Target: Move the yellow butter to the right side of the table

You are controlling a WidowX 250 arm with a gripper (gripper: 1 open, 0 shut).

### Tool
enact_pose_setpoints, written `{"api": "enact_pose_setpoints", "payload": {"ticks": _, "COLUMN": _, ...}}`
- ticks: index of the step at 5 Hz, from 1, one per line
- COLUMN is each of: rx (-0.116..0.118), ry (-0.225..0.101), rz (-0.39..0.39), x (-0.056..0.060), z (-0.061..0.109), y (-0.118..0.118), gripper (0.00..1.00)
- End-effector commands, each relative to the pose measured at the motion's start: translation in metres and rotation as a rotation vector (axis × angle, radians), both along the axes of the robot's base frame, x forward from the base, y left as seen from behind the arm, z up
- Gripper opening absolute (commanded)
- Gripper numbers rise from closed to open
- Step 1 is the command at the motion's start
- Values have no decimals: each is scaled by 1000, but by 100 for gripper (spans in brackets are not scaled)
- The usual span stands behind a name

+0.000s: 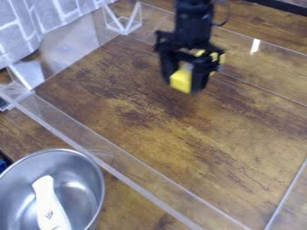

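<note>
The yellow butter [181, 80] is a small bright yellow block held between the black fingers of my gripper [186, 82], which is shut on it and points straight down. The block hangs a little above the dark brown wood-grain table [144, 135], over its far middle part. My black arm rises from the gripper to the top edge of the camera view. The label on top of the butter is hidden by the gripper.
Clear plastic walls [84, 135] edge the table on the near left and the far side. A round metal bowl [48, 193] with a white object [46, 205] inside stands outside the wall at the bottom left. White cloth lies at the upper left.
</note>
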State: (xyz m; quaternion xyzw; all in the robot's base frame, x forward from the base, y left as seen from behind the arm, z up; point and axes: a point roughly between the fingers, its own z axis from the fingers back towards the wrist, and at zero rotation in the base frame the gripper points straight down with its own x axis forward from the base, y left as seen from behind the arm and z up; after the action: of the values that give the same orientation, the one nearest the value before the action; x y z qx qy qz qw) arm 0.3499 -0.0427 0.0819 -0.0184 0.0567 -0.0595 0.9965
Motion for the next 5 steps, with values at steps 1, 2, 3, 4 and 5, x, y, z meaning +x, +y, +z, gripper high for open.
{"api": "enact_pose_setpoints", "payload": {"ticks": 1, "rx": -17, "ry": -112, "rz": -53, "x": 10, "z": 41, "y": -43, "gripper": 0}}
{"api": "enact_pose_setpoints", "payload": {"ticks": 2, "rx": -27, "ry": -103, "rz": -85, "x": 17, "z": 37, "y": -68, "gripper": 0}}
{"api": "enact_pose_setpoints", "payload": {"ticks": 3, "rx": -34, "ry": -78, "rz": -105, "x": 27, "z": 24, "y": -78, "gripper": 0}}
{"api": "enact_pose_setpoints", "payload": {"ticks": 4, "rx": -33, "ry": -40, "rz": -101, "x": 30, "z": 5, "y": -77, "gripper": 0}}
{"api": "enact_pose_setpoints", "payload": {"ticks": 5, "rx": -37, "ry": -12, "rz": -107, "x": 34, "z": -8, "y": -80, "gripper": 0}}
